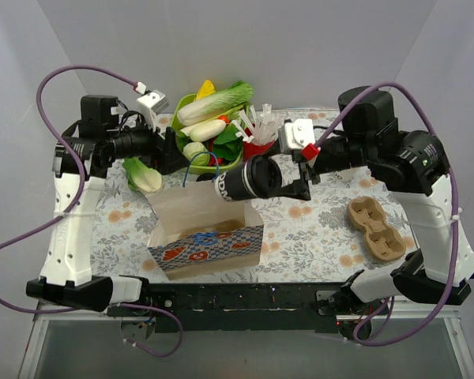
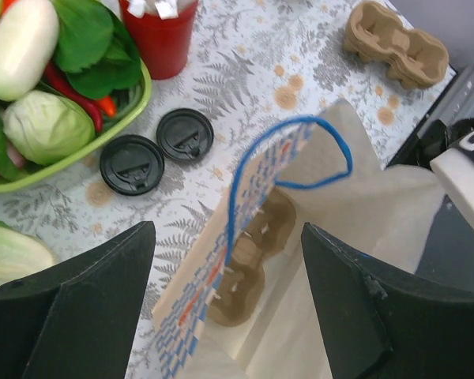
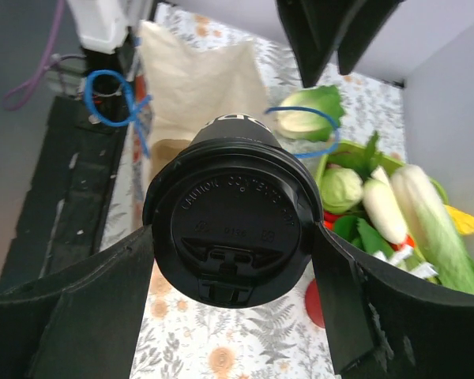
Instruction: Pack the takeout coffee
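A green plastic basket [image 1: 182, 106] piled with vegetables stands at the back of the floral-clothed surface [image 1: 316, 233]. A red straw holder [image 1: 257, 148] is just beside it, and two loose round black plastic lids [image 2: 132, 164] lie side by side in front of it. A bok choy [image 1: 142, 175] lies left of the paper bag with a blue-and-red print and blue cord handles [image 1: 209, 241]. The bag stands open, with a brown pulp cup carrier [image 2: 249, 260] inside it. A second brown pulp carrier [image 1: 375, 229] lies well apart to the right.

The left pincer [image 2: 227, 233] hangs over the bag with its fingers wide apart, one blue handle loop between them.

The right pincer [image 3: 233, 245] is clamped on the small paper takeout cup with a round black plastic lid [image 1: 238, 183]. It holds the cup on its side in the air above the bag's mouth, lid toward the wrist.

The lid's embossed ring of lettering begins "CAUTION"; the rest is unclear. The white letters on the cup's dark band cannot be read in full.
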Robot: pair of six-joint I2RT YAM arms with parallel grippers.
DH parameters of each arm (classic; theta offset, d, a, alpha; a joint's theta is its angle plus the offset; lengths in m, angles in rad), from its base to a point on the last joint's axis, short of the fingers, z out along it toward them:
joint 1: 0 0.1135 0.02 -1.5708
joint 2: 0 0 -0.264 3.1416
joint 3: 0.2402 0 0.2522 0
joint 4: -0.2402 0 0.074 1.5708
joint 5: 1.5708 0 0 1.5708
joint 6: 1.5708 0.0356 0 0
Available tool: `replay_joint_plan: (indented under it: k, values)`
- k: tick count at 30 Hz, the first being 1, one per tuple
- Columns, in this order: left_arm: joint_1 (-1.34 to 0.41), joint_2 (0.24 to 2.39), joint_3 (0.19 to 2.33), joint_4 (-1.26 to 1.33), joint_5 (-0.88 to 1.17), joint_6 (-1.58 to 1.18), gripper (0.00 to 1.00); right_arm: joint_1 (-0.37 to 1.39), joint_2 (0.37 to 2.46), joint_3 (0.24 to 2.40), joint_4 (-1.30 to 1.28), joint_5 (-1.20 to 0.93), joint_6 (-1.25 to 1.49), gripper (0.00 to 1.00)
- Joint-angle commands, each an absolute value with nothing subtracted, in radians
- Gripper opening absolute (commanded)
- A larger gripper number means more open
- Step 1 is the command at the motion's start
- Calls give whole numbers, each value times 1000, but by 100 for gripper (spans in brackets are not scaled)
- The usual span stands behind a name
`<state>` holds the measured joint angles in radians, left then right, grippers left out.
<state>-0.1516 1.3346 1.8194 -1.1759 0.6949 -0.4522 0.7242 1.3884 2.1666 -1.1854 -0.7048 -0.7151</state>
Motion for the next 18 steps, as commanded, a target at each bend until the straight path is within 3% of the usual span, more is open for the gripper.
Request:
replay_joint_plan:
  k: [1, 8, 11, 14, 18]
  values:
    - [-152, 1209, 1731, -1250, 739, -411, 75, 842, 1385, 2123, -1265, -654, -726, 1]
    - [-152, 1065, 1516, -1161, 730, -430, 76, 1066, 1495, 2105, -1144, -314, -687, 1]
    - [-152, 1037, 1470, -1157, 749, -420, 75, 1109, 1560, 2140, -1141, -263, -674, 1]
    - [-152, 1038, 1453, -1167, 762, -387, 70, 1140, 1610, 2166, -1149, -236, -657, 1]
    - [-152, 1051, 1428, -1164, 810, -308, 56, 1149, 1632, 2149, -1143, -203, -664, 1]
